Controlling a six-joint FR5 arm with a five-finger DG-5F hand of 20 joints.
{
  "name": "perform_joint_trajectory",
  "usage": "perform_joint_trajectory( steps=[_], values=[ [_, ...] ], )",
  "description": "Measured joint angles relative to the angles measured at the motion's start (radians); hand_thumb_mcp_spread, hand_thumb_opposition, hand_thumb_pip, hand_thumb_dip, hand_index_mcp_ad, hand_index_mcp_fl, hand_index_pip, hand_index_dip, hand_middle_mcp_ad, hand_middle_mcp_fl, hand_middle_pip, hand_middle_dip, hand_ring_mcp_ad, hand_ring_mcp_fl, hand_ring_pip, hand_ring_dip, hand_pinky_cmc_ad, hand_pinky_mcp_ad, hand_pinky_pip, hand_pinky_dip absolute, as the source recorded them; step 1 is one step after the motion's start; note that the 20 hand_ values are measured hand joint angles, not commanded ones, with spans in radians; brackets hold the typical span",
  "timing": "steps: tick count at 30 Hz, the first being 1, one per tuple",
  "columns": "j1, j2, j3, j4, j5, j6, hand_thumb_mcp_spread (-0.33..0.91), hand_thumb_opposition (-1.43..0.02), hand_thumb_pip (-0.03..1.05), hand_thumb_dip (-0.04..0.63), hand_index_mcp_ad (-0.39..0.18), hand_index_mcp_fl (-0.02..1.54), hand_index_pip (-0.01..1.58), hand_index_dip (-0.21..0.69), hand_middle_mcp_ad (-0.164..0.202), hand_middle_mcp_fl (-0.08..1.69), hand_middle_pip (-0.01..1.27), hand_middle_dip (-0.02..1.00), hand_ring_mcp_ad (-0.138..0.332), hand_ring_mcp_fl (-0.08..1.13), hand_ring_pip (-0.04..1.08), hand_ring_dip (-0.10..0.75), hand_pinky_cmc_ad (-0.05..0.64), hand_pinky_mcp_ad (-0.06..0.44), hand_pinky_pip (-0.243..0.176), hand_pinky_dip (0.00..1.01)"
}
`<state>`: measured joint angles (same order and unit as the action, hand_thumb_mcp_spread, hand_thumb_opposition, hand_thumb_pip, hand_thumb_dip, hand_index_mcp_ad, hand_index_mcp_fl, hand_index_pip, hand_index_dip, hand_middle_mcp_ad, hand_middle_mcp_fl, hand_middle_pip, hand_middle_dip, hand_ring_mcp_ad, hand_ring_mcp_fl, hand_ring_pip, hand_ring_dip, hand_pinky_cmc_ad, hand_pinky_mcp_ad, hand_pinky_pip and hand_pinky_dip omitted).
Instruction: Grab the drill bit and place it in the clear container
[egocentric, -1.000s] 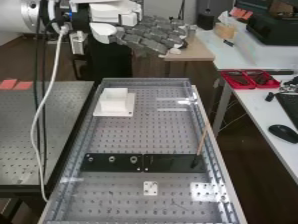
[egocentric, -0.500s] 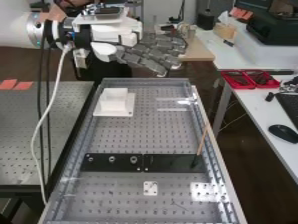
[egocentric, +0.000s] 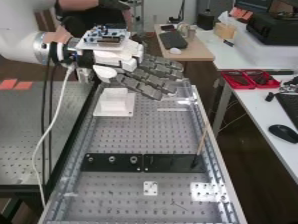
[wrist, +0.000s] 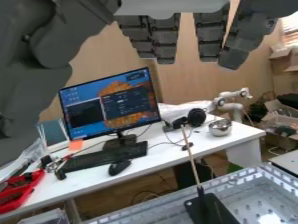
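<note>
The hand (egocentric: 149, 75) hangs above the bench's far end in the high view, palm side down, fingers straight and spread, holding nothing. Its dark grey fingers also hang into the wrist view, where the hand (wrist: 163, 40) is well apart from the bench. A thin tan rod (egocentric: 202, 139), dark at its foot, stands slightly tilted on the right end of the black plate (egocentric: 169, 163); whether it is the drill bit I cannot tell. The same rod (wrist: 191, 157) rises from the black plate (wrist: 211, 211) in the wrist view.
A white square block (egocentric: 114, 101) on a white base sits below and near the hand. Ring-like holes line the plate's left part. Metal rails (egocentric: 218, 165) edge the perforated bench. A side desk (egocentric: 263, 107) at right carries red trays (egocentric: 249, 79) and a mouse (egocentric: 284, 133).
The hand has come down and a little nearer along the bench, its fingers staying straight. The rod, the black plate and the white block have not moved.
</note>
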<state>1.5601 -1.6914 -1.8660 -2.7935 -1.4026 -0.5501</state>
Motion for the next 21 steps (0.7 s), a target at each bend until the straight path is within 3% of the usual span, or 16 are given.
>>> perform_joint_trajectory(
  steps=[21],
  values=[
    [-0.015,-0.125,-0.045,0.115,0.082,0.156,0.23,-0.73,0.37,0.012,0.106,0.02,0.08,0.063,0.117,0.01,0.15,0.03,0.281,0.02,0.10,-0.028,0.298,0.250,-0.098,0.23]
  ],
)
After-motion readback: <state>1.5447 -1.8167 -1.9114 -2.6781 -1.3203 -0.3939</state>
